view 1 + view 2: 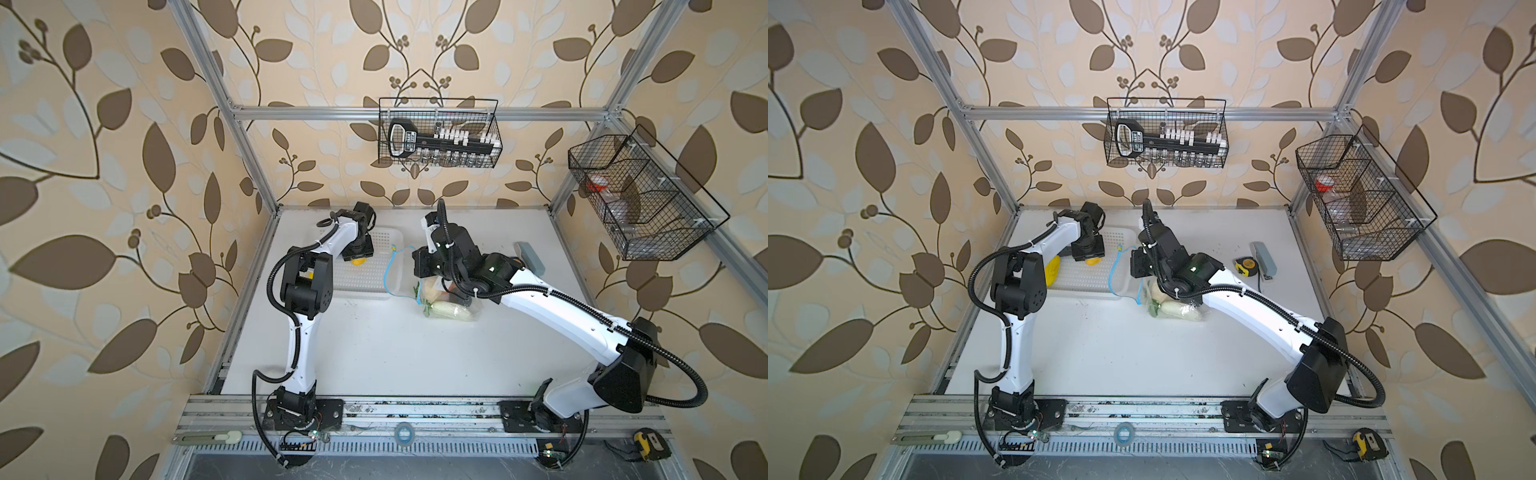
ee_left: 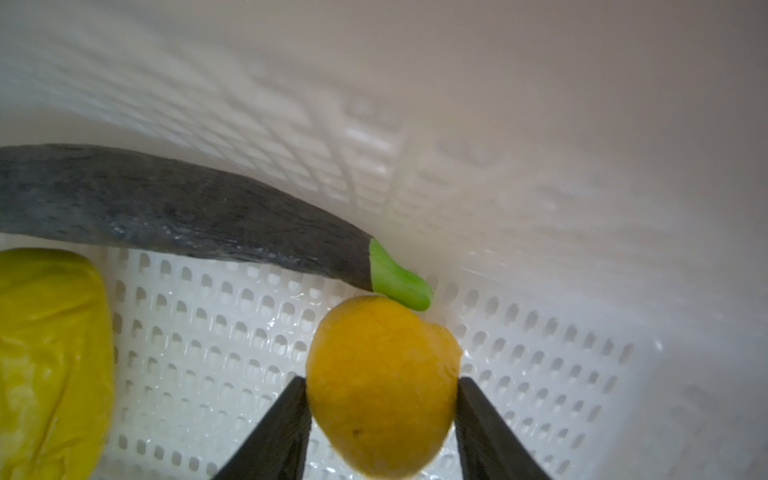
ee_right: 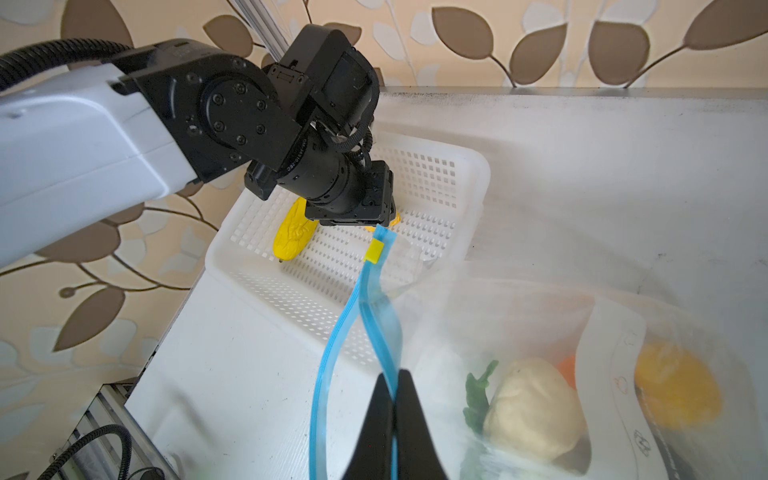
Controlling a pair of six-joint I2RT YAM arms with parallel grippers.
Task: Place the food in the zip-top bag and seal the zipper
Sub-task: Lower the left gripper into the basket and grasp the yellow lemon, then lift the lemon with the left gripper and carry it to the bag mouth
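**Lemon in the pinch, bag mouth held open**

The left hand (image 2: pixel 382 380) was down inside the white basket (image 1: pixel 370 278), which sat toward the back left corner of the worktop (image 1: pixel 395 357). In the left wrist view its two dark fingers (image 2: pixel 286 428) sat right against either side of the lemon (image 2: pixel 374 345), so that was a medium-width grip on it. The lemon was low on the basket's holed floor, and whether it had cleared the floor couldn't be told.

A dark eggplant (image 2: pixel 187 216) lay along the basket wall, with its green stem end touching the top of the lemon. The long yellow piece of food lay in the same basket, clear of the lemon.

The right hand (image 3: pixel 392 374) was squeezed tight on one lip of the blue zipper (image 3: pixel 372 316). The other lip bowed away from it, so the mouth gaped open. The little yellow slider (image 3: pixel 374 251) sat at the far end of the zipper, up over the basket and just beside the left hand.

The zip-top bag (image 1: pixel 451 299) lay around the middle of the worktop, just right of the basket and partly under the right arm. Already inside were the cauliflower (image 3: pixel 536 411), a green leaf (image 3: pixel 478 395), an orange (image 3: pixel 677 390) and the pale cucumber (image 1: pixel 451 312).
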